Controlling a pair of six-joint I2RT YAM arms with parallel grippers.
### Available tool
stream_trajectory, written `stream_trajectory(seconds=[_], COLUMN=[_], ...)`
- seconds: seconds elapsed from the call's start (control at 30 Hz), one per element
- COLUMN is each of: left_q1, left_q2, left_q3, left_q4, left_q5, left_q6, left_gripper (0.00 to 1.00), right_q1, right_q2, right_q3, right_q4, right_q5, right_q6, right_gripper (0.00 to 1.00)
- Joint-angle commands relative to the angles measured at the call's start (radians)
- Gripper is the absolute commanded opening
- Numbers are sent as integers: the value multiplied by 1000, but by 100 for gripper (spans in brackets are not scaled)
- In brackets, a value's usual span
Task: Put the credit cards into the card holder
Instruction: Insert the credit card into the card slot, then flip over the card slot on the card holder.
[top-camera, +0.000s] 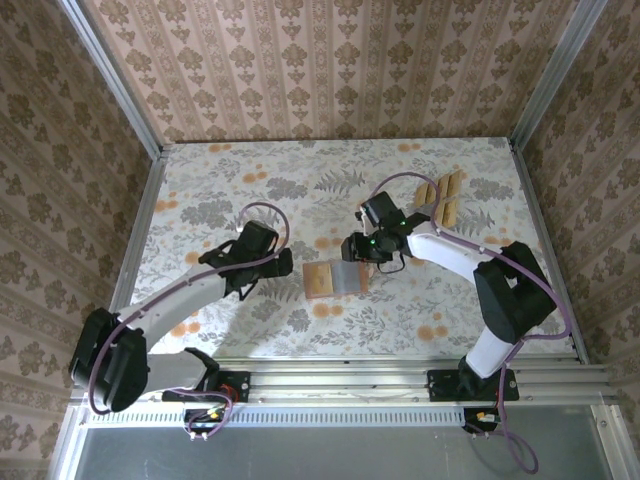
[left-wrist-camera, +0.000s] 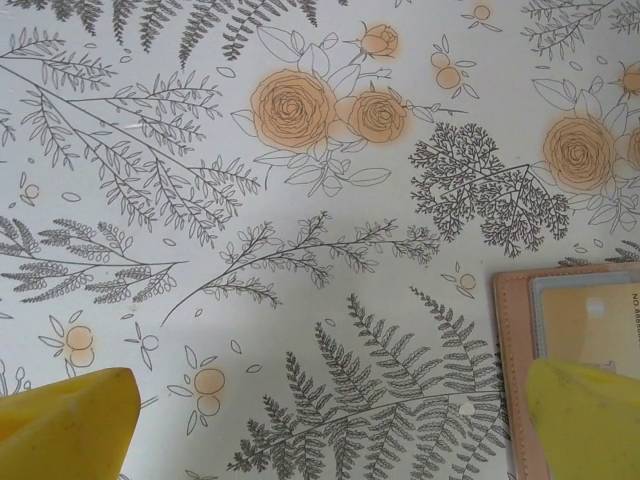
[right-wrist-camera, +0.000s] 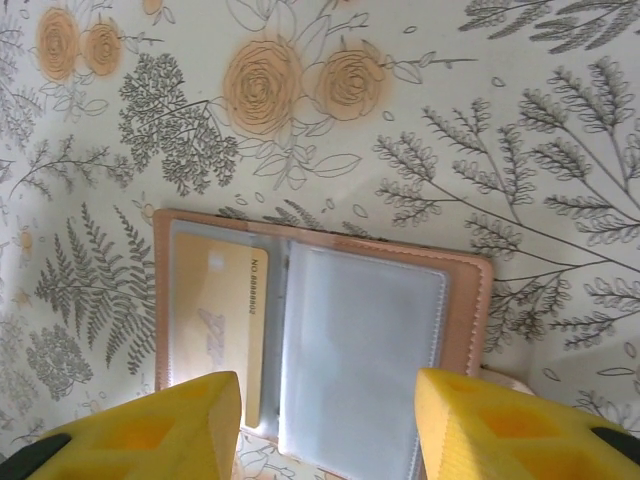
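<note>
The card holder (top-camera: 322, 281) lies open on the flowered table, salmon-brown with greyish pocket panels. In the right wrist view the card holder (right-wrist-camera: 462, 300) has one tan credit card (right-wrist-camera: 215, 320) tucked in its left pocket, while the right pocket shows nothing inside. My right gripper (right-wrist-camera: 325, 430) hovers open just over the holder's back edge, its yellow fingers (right-wrist-camera: 150, 430) apart and holding nothing. My left gripper (left-wrist-camera: 325, 425) is wide open over bare table to the left of the holder (left-wrist-camera: 510, 340). Loose credit cards (top-camera: 446, 200) lie at the back right.
The table (top-camera: 250, 190) is walled by patterned panels on three sides, with a metal rail along the near edge. Both arms reach in toward the middle, the left gripper (top-camera: 283, 265) and right gripper (top-camera: 352, 252) flanking the holder.
</note>
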Motion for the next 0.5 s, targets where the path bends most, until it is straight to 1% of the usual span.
stream_trajectory(seconds=[0.0, 0.13, 0.33, 0.47], left_q1=[2, -20, -133, -191], left_q2=[-17, 7, 78, 163], left_q3=[-8, 7, 49, 103], left_q4=[-9, -2, 64, 77], left_q5=[2, 27, 25, 13], left_q6=[-38, -49, -20, -21], left_gripper=[100, 100, 100, 100], right_q1=[-17, -21, -24, -29], right_q2=[-19, -5, 15, 27], right_q3=[24, 30, 40, 29], right_q4=[-57, -64, -85, -76], right_q5=[31, 40, 70, 69], right_q6=[-49, -65, -91, -95], right_gripper=[51, 51, 51, 47])
